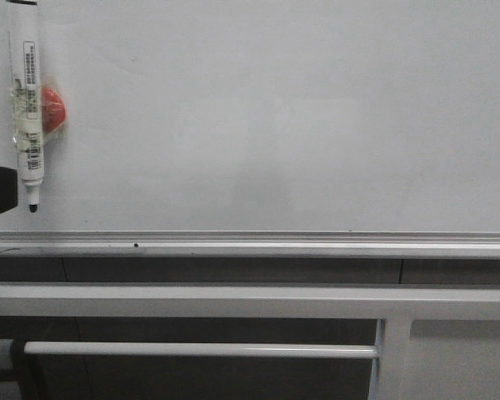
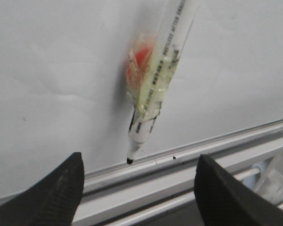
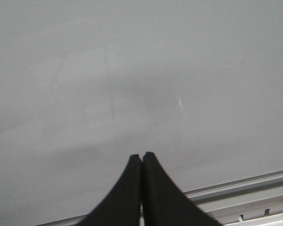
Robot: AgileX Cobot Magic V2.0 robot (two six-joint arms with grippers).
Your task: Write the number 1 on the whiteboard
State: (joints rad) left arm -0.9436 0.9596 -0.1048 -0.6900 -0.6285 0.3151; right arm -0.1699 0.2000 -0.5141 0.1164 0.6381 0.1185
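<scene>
Left jaws (image 2: 137, 188) gape wide, empty, below marker (image 2: 155, 89) taped on whiteboard (image 1: 300, 117); right jaws (image 3: 141, 162) pressed closed, empty.

Grey-white whiteboard (image 1: 300, 117), white black-tipped marker (image 1: 27, 100), red magnet (image 1: 53, 110).

Left claw (image 2: 139, 188) with black, finely ribbed, curved fingers, right claw (image 3: 141, 162) with smooth matte black tapered fingers

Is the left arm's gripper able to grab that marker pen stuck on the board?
Probably yes. In the left wrist view the left gripper is open wide, with the marker pen straight ahead between its fingers and nothing in between. The pen looks taped to the whiteboard, tip down.
</scene>
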